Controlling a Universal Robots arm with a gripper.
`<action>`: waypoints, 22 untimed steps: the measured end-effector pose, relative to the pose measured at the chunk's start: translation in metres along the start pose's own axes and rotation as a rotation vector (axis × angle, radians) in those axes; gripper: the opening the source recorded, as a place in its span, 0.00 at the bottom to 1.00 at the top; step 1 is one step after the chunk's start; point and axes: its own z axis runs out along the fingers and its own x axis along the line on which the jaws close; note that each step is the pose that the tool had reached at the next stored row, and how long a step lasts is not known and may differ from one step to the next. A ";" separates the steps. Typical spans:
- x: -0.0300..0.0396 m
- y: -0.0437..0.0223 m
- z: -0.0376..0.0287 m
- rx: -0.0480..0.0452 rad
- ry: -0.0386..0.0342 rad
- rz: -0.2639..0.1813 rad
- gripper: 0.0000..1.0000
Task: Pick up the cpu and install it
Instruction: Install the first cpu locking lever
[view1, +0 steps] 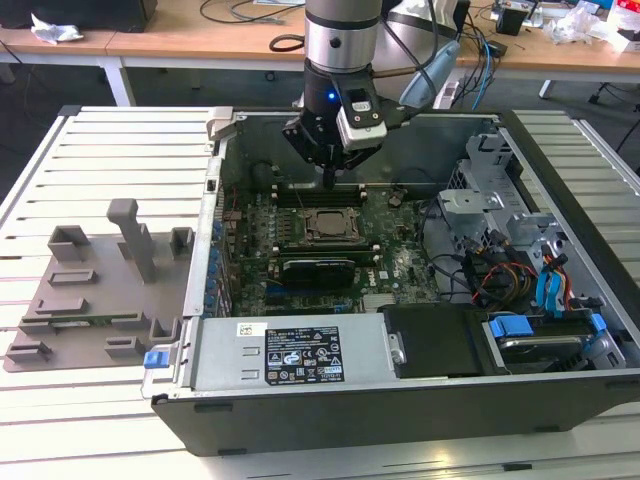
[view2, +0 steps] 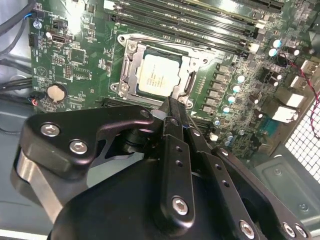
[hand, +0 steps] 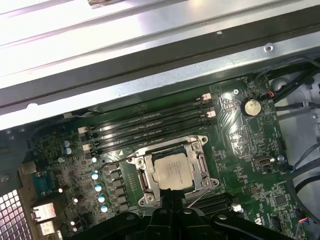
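The cpu (view1: 322, 225) is a small square chip with a pale silver top, lying flat in its metal socket frame on the green motherboard (view1: 400, 260) inside the open computer case. It also appears in both wrist views, cpu (view2: 159, 75) and cpu (hand: 172, 171). My gripper (view1: 328, 180) hangs just above the socket's far edge, apart from the chip. Its black fingers (view2: 176, 150) meet in a narrow tip with nothing between them. The gripper (view2: 170, 106) ends beside the socket frame, and the gripper (hand: 172, 202) lies just past the frame's edge.
Memory slots (view1: 300, 190) run behind the socket, and a long black card (view1: 318, 268) lies in front of it. The power supply (view1: 300, 355) and the drive cage with cables (view1: 540, 290) fill the near and right sides. A grey fixture (view1: 100, 290) sits on the slatted table outside the case's left wall.
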 end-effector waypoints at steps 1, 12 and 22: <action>0.0000 0.0000 0.0000 -0.0002 -0.0002 -0.010 0.11; 0.0000 0.0000 0.0000 -0.0016 -0.0017 -0.097 0.11; 0.0000 0.0000 0.0000 -0.0034 -0.0037 -0.209 0.11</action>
